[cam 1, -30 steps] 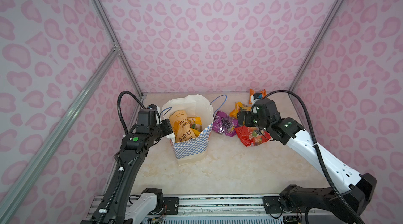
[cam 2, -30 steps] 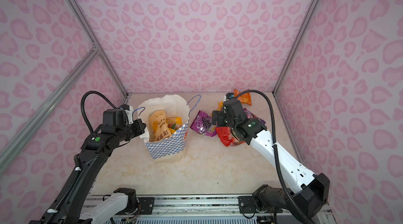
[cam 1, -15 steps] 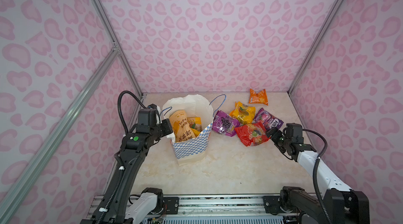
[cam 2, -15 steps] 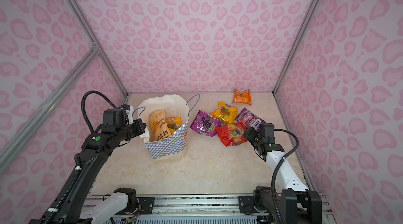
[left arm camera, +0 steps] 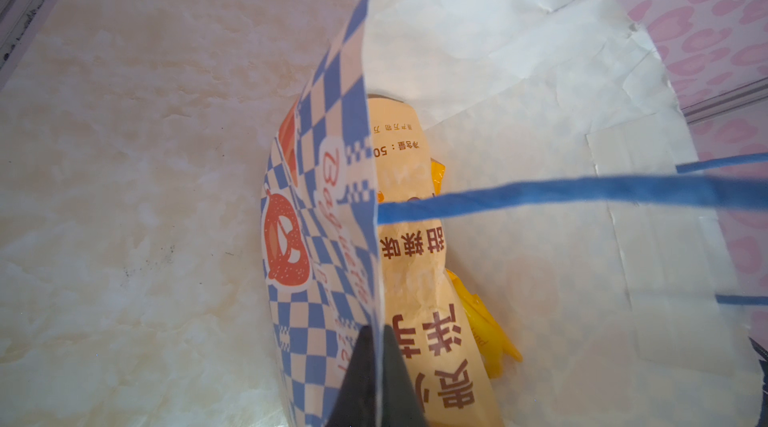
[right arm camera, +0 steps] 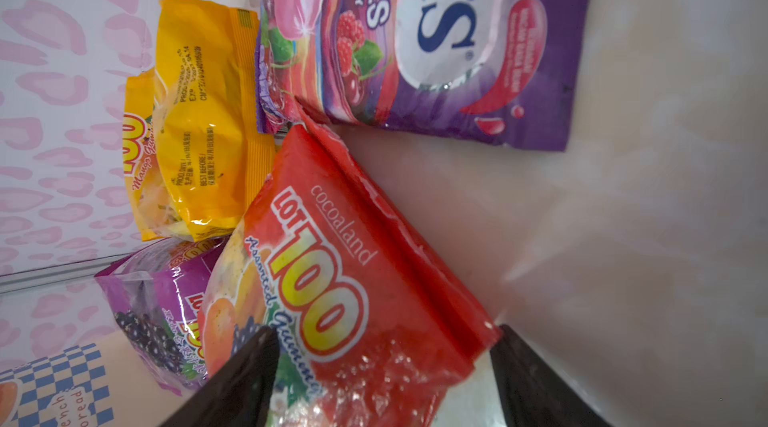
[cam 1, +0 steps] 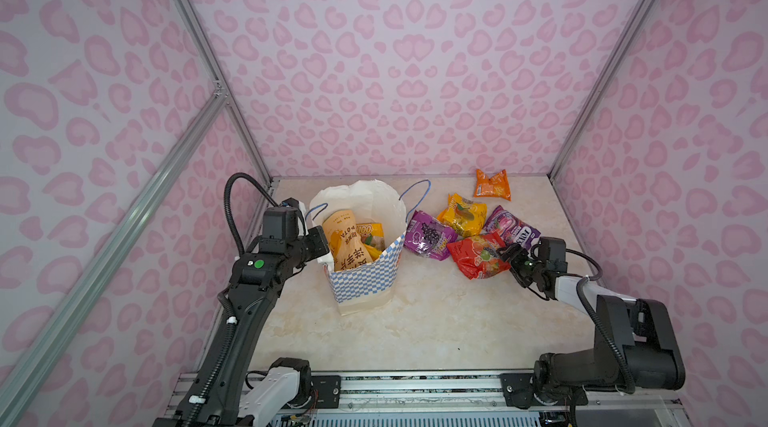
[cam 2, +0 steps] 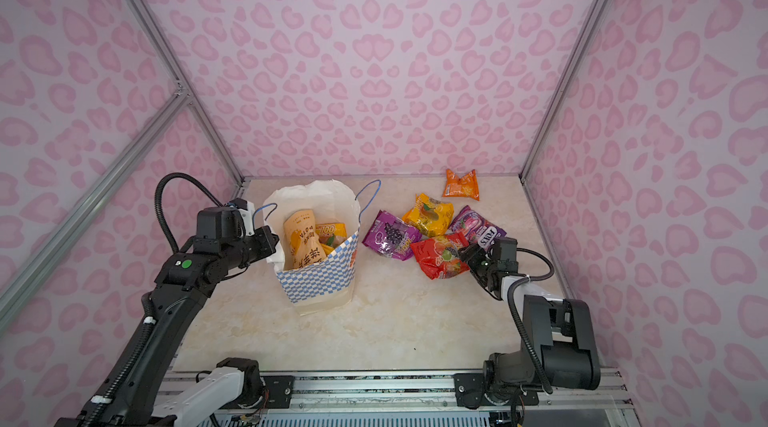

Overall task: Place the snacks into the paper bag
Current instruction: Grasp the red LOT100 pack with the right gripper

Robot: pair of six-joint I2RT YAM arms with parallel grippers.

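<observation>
One glossy, crinkled red packet (cam 1: 478, 256) lies right of the upright blue-checkered paper bag (cam 1: 365, 279), between the parted jaws of your right gripper (right arm camera: 384, 331). Your left gripper (left arm camera: 377, 346) pinches the bag's rim.

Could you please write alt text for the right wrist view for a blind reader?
The right gripper stands open around a red crinkly plastic gummy packet on the cream marbled table. Beyond it lie a yellow plastic packet, a purple berry packet, a purple grape packet and a corner of the blue checkered paper bag.
</observation>
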